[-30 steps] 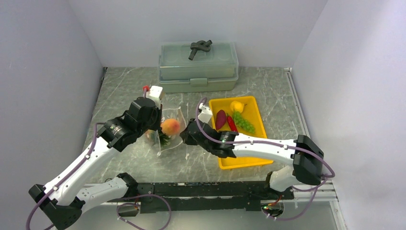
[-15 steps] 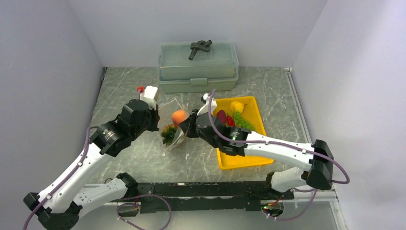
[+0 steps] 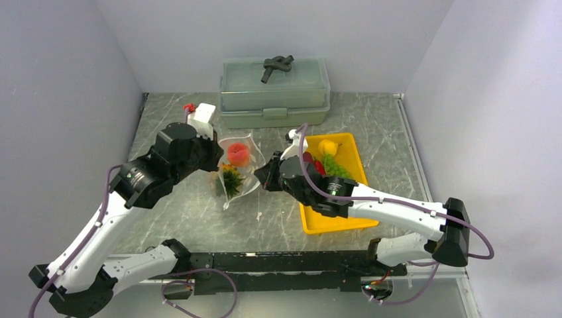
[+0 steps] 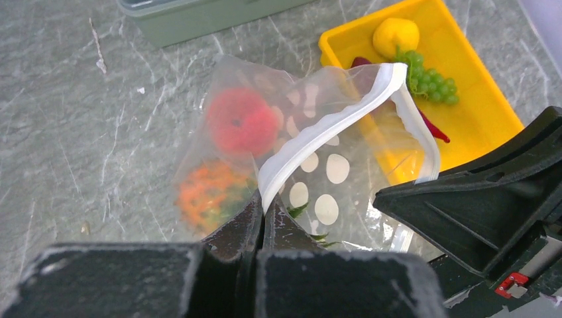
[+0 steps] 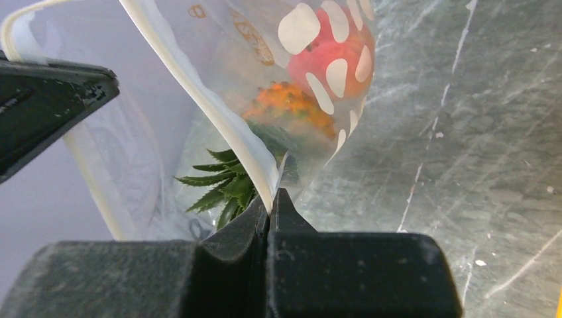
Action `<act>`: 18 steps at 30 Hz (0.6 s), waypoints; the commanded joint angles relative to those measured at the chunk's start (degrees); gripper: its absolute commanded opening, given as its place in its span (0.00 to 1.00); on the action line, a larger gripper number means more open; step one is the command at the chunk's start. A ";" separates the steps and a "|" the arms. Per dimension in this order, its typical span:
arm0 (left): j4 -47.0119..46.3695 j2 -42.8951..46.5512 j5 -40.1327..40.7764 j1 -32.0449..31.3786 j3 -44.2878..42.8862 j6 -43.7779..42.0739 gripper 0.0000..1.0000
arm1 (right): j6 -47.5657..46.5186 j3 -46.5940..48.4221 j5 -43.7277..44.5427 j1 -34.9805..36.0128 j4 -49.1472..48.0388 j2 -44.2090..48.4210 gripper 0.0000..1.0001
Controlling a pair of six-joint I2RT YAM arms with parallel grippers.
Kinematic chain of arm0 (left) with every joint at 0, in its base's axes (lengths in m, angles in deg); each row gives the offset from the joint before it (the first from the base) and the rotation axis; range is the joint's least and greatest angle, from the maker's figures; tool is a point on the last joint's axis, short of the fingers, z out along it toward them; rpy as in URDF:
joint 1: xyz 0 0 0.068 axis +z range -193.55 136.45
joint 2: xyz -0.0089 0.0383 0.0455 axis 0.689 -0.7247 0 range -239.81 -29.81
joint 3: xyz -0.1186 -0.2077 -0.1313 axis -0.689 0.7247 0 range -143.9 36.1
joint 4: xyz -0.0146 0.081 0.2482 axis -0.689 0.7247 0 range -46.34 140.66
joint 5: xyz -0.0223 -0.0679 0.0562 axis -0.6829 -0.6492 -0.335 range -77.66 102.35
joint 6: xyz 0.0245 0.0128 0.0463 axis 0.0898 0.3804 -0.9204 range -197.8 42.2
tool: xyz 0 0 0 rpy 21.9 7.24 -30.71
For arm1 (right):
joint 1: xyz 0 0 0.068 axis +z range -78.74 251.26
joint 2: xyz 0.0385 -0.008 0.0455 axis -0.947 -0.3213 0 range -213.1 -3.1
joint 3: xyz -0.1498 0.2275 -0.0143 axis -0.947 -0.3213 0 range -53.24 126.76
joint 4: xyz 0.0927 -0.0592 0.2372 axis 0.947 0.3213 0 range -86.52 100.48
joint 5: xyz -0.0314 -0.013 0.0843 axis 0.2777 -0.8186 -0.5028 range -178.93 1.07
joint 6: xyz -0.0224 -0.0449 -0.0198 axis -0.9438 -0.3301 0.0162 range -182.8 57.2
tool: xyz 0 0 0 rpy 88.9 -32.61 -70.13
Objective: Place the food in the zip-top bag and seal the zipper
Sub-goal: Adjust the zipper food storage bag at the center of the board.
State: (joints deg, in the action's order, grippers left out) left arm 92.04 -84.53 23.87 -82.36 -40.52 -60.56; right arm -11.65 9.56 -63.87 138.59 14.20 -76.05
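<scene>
The zip-top bag point(image 3: 238, 169) has just been pulled up from lying slack and now hangs between the arms, left of the yellow tray point(image 3: 344, 222), with the peach point(image 3: 238, 154) and pineapple point(image 3: 232, 179) sliding deeper inside. The left end effector point(image 4: 262, 209) and right end effector point(image 5: 270, 202) are each pinching the zipper point(image 4: 318, 136). The mouth is gaping and not sealed, and the lemon point(image 3: 327, 146) and grapes point(image 3: 337, 169) wait in the tray.

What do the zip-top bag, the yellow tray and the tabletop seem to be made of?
The zip-top bag: thin clear plastic film, glossy, crinkled, white dots printed; its zipper looks like thicker whitish plastic. Yellow tray: probably rigid moulded plastic, smooth. Tabletop: grey marble-look with pale veins; stone or laminate, cannot tell.
</scene>
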 commanded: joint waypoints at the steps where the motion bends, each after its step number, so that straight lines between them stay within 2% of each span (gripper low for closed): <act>1: -0.22 -1.46 -0.93 0.14 0.73 -0.71 0.00 | 0.85 -1.57 1.32 -0.05 0.39 1.47 0.00; 8: -1.50 -1.71 0.85 0.20 4.17 -0.40 0.00 | 1.38 -2.19 1.40 -0.40 1.66 0.20 0.00; 18: 1.39 -3.64 -0.91 0.16 4.03 0.27 0.00 | 3.80 -4.27 -0.10 -2.10 3.62 -1.63 0.00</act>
State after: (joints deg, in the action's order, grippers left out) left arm 93.96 -87.88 24.01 -82.36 -35.78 -60.54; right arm -9.28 6.46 -63.93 137.48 17.37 -77.05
